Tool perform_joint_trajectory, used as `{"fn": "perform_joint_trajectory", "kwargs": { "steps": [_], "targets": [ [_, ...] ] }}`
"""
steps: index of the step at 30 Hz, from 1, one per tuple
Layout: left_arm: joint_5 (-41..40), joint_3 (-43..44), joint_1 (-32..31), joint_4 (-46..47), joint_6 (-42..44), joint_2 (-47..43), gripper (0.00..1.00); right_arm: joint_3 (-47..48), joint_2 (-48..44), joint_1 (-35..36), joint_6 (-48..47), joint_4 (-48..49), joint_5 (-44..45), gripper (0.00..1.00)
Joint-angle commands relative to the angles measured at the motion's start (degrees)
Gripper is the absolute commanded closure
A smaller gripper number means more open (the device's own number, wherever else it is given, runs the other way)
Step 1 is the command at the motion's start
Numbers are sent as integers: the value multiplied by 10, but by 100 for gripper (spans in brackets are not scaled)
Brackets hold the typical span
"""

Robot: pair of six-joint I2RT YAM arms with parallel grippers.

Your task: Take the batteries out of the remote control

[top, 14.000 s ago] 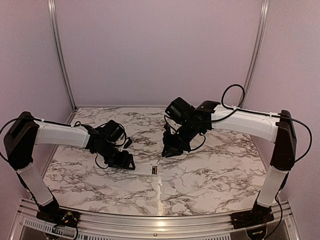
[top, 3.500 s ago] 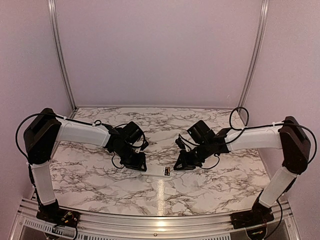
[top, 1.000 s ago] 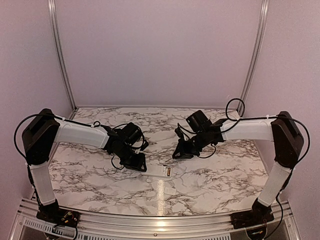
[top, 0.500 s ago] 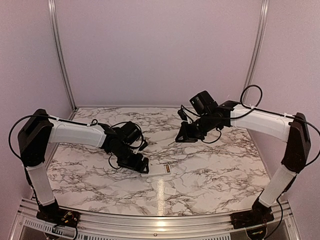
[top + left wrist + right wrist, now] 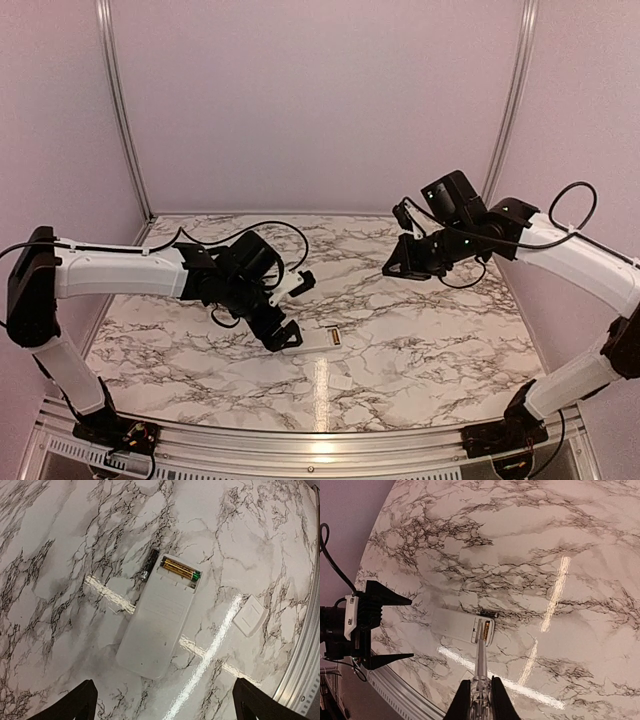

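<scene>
The white remote control (image 5: 159, 620) lies flat on the marble table, its battery recess facing up. One of the batteries (image 5: 180, 569) sits in the recess; another (image 5: 149, 565) lies on the table against the remote's far edge. My left gripper (image 5: 165, 706) hovers open just short of the remote's near end, nothing between its fingers. In the top view the left gripper (image 5: 296, 308) stands left of the remote control (image 5: 318, 340). My right gripper (image 5: 481, 699) is shut on a slim clear pointed tool (image 5: 481, 662), raised well above the remote control (image 5: 462, 626). The right gripper (image 5: 400, 265) is at the back right.
A small white battery cover (image 5: 249, 616) lies on the table right of the remote, near the front metal rail (image 5: 300, 680). The cover (image 5: 340, 381) is in front of the remote in the top view. Pale walls enclose the marble table (image 5: 450, 330).
My left gripper has opened and let go of the remote, backing off slightly. The right arm has lifted up and away to the back right, still holding the tool.
</scene>
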Motion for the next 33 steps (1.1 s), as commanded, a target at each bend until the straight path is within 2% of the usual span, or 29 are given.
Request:
{"fn": "perform_joint_trajectory", "kwargs": {
  "steps": [1,6,19,28,33],
  "targets": [
    [1,-17,-9,54,136,-7,1,-19,-32,7,21,-34,27,100],
    [5,17,-9,39,182,51,1,-35,-58,20,47,-38,28,100],
    [-4,42,-9,54,218,135,4,-39,-44,66,73,-33,31,100],
    [-38,39,-9,69,250,165,12,-5,-12,70,52,-45,26,100],
    [-42,41,-8,65,261,176,23,13,2,70,40,-55,26,100]
  ]
}}
